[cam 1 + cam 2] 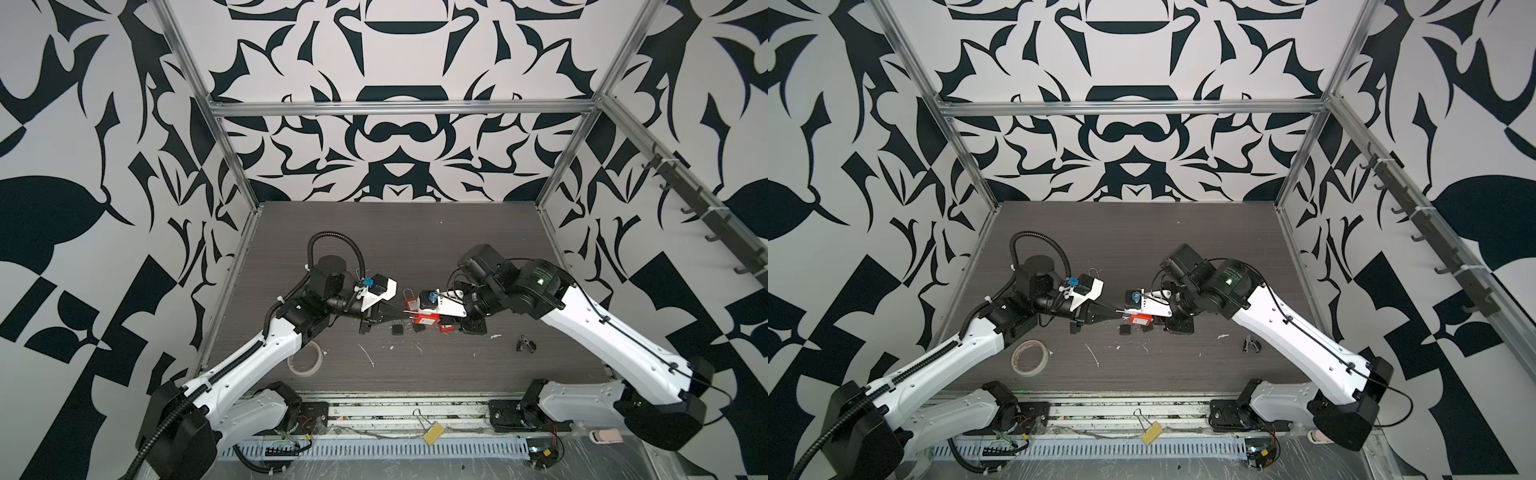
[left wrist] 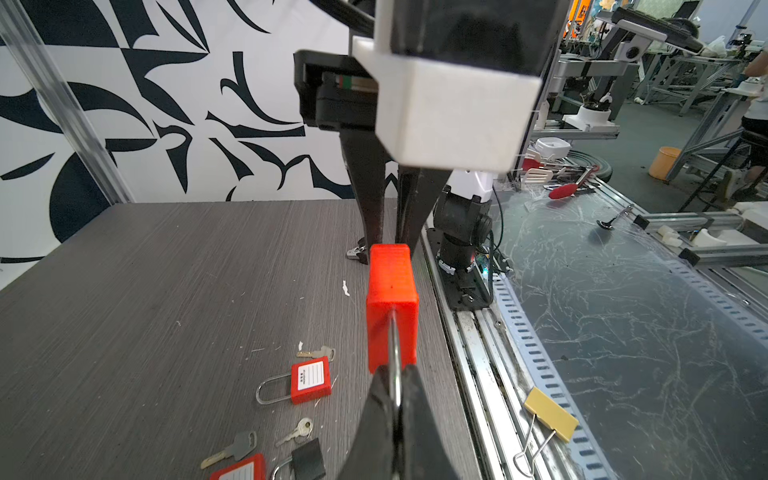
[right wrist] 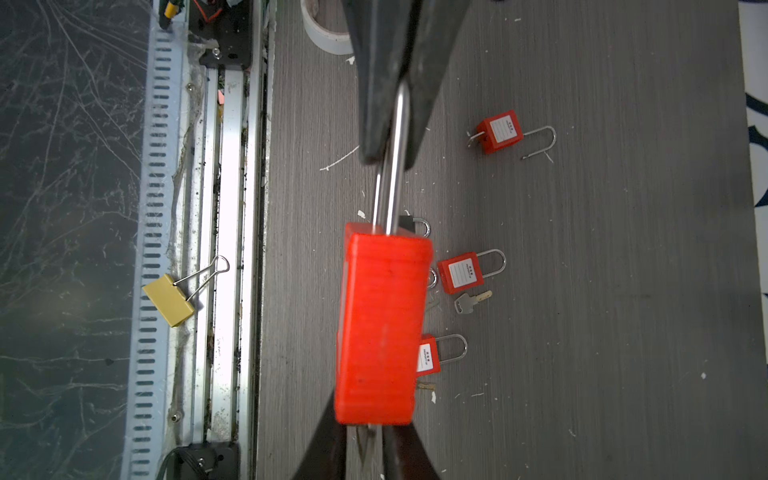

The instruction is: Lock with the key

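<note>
1. A dark wood-grain table [image 1: 415, 249] is sitting inside a cell of black-and-white patterned walls [image 1: 395, 54] and aluminium framing [image 1: 399, 108].
2. In both top views the two arms are meeting just off the table's centre toward 6 o'clock. The left one is reaching in from 9 o'clock and the right one from 3 o'clock.
3. The left gripper [image 2: 397, 376] is pinching tight on the steel shackle [image 3: 395, 183] of the red padlock [image 2: 390, 299], holding it above the table.
4. The padlock's body is pointing toward 3 o'clock, and its far end is sitting just in front of the fingertips [image 2: 370, 199] of the right gripper [image 2: 387, 240].
5. The right gripper's jaws are standing narrowly apart at that end; I cannot tell whether they are gripping anything.
6. Loose red padlocks [image 3: 461, 272] are lying on the table beneath, one with its shackle swung open, alongside a black padlock [image 1: 397, 329] and keys [image 3: 471, 301].
7. A tape roll [image 1: 1029, 357] is lying at 8 o'clock and a small black clip [image 1: 525, 344] at 4 o'clock. A yellow binder clip [image 1: 432, 434] is resting on the rail at 6 o'clock.
</note>
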